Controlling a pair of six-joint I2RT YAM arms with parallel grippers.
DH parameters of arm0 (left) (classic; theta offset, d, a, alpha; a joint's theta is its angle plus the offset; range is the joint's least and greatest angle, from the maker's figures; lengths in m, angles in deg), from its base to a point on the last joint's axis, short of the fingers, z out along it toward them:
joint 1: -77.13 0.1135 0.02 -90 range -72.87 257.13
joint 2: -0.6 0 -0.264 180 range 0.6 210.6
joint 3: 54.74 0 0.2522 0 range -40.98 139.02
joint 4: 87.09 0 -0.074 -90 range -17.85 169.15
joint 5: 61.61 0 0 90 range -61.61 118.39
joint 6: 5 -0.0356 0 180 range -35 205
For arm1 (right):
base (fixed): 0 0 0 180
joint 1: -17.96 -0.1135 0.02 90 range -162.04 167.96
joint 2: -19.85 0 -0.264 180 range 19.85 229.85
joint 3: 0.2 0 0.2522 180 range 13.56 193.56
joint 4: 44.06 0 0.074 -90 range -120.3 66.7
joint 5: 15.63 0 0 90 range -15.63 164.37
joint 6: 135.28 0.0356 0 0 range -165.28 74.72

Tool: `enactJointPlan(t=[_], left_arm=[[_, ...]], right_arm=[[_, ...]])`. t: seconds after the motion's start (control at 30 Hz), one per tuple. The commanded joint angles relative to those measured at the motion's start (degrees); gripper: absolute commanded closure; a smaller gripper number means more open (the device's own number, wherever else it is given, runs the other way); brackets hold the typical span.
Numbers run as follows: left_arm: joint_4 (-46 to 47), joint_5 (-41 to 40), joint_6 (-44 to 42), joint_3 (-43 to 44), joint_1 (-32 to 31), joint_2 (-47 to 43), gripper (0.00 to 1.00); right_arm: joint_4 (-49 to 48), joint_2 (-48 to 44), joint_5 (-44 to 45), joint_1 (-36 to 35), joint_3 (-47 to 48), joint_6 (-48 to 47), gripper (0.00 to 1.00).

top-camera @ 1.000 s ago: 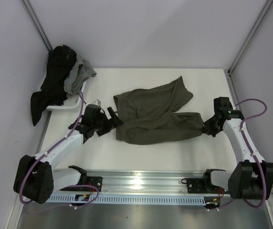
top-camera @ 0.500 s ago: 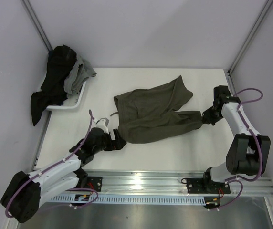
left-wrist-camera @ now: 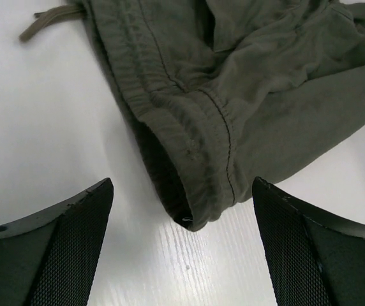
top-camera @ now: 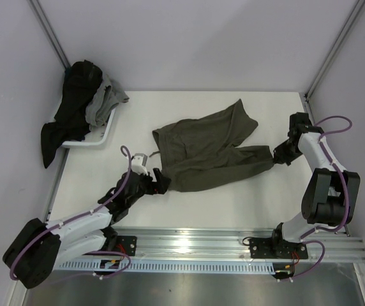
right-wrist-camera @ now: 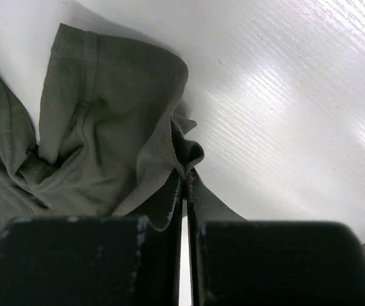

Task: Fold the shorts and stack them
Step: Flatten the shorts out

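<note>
White table [top-camera: 246, 204] inside pale walls carries the shorts [top-camera: 201, 153], which lie rumpled and only partly flat between the two tools. The waistband end points toward the left tool [top-camera: 159, 183] and one leg runs out to the right tool [top-camera: 277, 156]. The right tool's fingers are pressed together on a bunched fold of that leg's hem, with cloth visibly nipped in the seam between them. This grip probably anchors the leg so the fabric can be drawn taut and squared before a fold. The left tool stands with its fingers well apart, and the near corner of the waistband [left-wrist-camera: 195, 159] lies on the table between and just ahead of the two pads, touching neither. That looks like a line-up for a pinch on the corner opposite the anchored leg (two far-apart holds give the best control over limp cloth). A drawstring [left-wrist-camera: 48, 19] trails onto bare table farther ahead and to the left of the pads. Well beyond the left tool, at the far left edge of the table, a white tray [top-camera: 106, 131] holds a heap of dark and grey clothes [top-camera: 80, 105], some spilling over its side, presumably garments waiting their turn.
</note>
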Motion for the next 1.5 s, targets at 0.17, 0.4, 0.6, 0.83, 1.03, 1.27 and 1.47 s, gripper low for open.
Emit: enactJointPlan(t=[0.17, 0.4, 0.6, 0.83, 1.03, 1.27, 1.47], left_arm=[[17.7, -0.4, -6.2, -4.9, -5.5, 2.3, 0.17], [20.6, -1.1, -6.3, -5.8, -6.5, 4.4, 0.22], [26.6, -1.1, -7.1, -7.3, -8.5, 8.6, 0.44], [29.0, -1.4, -5.7, -9.4, -9.3, 10.9, 0.44], [32.5, -0.9, -4.8, -9.6, -9.6, 15.0, 0.44], [38.1, 4.2, -1.3, -7.3, -9.8, 23.7, 0.98], [22.6, 8.6, 7.8, -4.2, -9.9, 18.1, 1.0]], right_arm=[[-1.6, -0.3, -1.6, 0.6, 1.4, -1.9, 1.0], [-2.1, -0.3, -2.9, 0.8, 1.4, -2.5, 1.0], [-2.2, -0.7, -3.5, 0.9, 1.2, -3.0, 1.0], [-2.3, -1.1, -3.7, 1.0, 1.0, -3.6, 1.0], [-3.2, -1.7, -5.9, 1.0, -0.3, -3.7, 1.0], [-2.4, -5.4, -5.5, 1.0, -3.1, -4.8, 1.0], [1.8, -12.6, -1.8, 0.8, -6.9, -4.8, 1.0]])
